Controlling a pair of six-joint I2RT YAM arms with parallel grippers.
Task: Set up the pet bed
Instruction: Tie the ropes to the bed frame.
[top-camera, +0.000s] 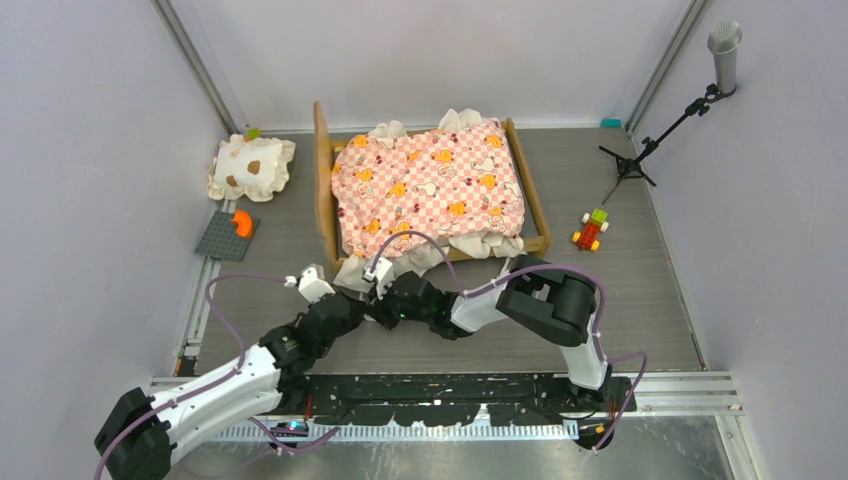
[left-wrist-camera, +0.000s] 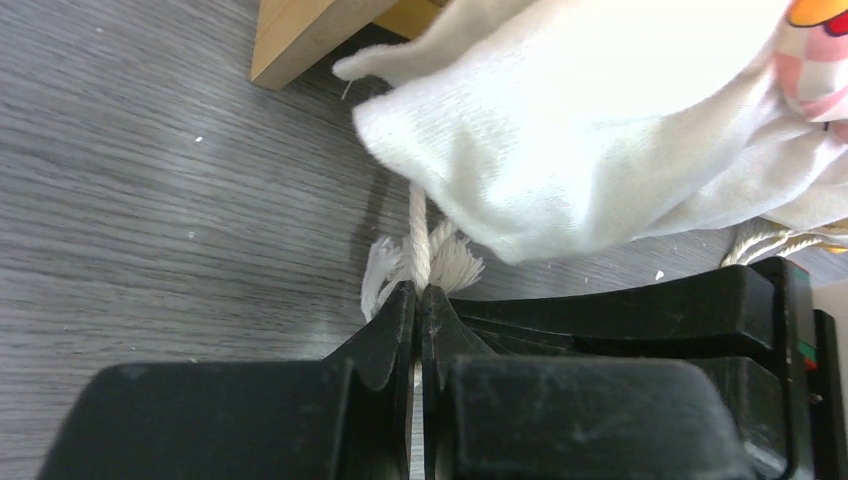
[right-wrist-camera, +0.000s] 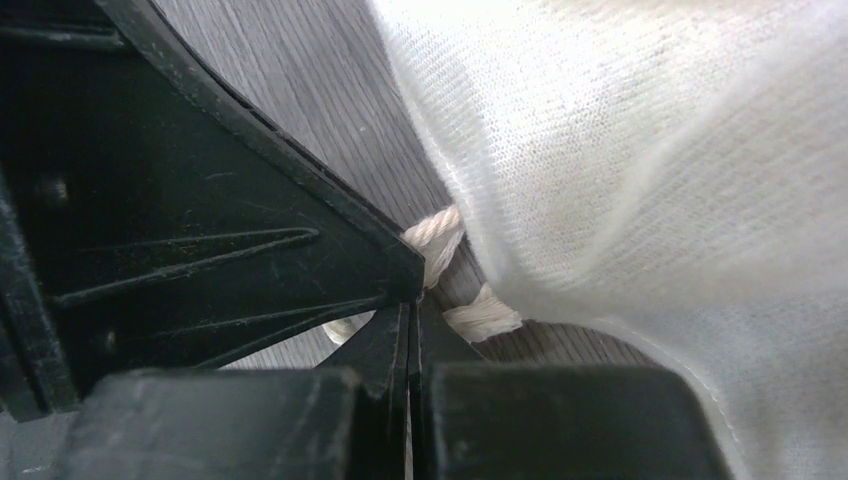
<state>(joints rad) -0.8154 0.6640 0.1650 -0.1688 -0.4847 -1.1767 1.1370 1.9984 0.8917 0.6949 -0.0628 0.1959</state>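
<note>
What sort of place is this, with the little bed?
Probably a lab test cell, not a home: blank walls box in the table, robot arms are bolted to its near edge, with a tripod on it.

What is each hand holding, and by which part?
Left hand pinches white cord near its frayed end; right hand pinches a cord strand beside the mattress ruffle.

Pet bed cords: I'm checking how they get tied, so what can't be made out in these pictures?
- Left wrist: where the cord held by the left gripper is attached; the cream ruffle covers its upper end.
- Right wrist: where the cord strands at the right gripper lead; ruffle and fingers hide them.
- Top external: both cords, too small and under the arms; the pet bed's near rail, under the ruffle.
</note>
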